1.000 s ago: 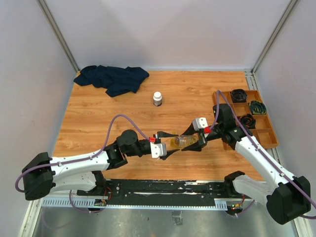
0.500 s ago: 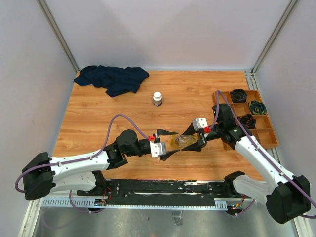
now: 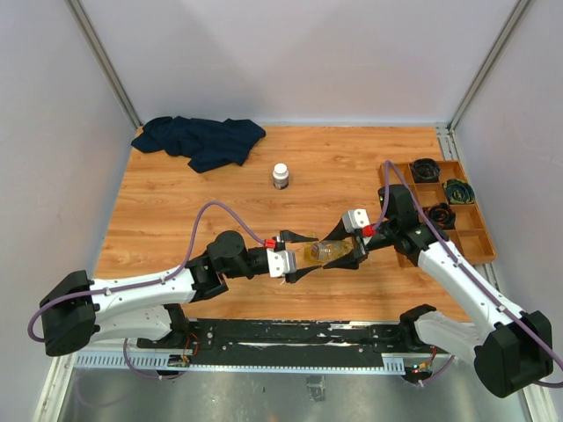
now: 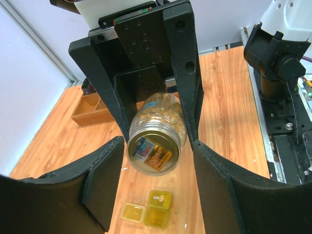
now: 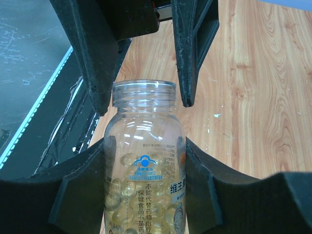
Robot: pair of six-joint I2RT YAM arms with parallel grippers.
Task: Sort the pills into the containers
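1. The right end effector (image 5: pixel 145 148) grasps the clear pill bottle (image 5: pixel 144 204) at centre frame.
2. The left end effector (image 4: pixel 157 151) is released, its jaws flanking the bottle's mouth.
3. The yellow case (image 4: pixel 158 215) lies on the surface (image 4: pixel 224 122), lower centre.

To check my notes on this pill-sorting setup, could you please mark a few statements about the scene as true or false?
1. The right gripper holds a clear pill bottle. True.
2. The left gripper is clamped on that bottle. False: its jaws stand open on either side of the bottle's end.
3. The white-capped bottle lies in the wooden tray. False: it stands upright on the table, well apart from the tray.
4. A dark cloth lies at the table's far left corner. True.
5. The yellow case is held by the left gripper. False: it lies on the table below the bottle.
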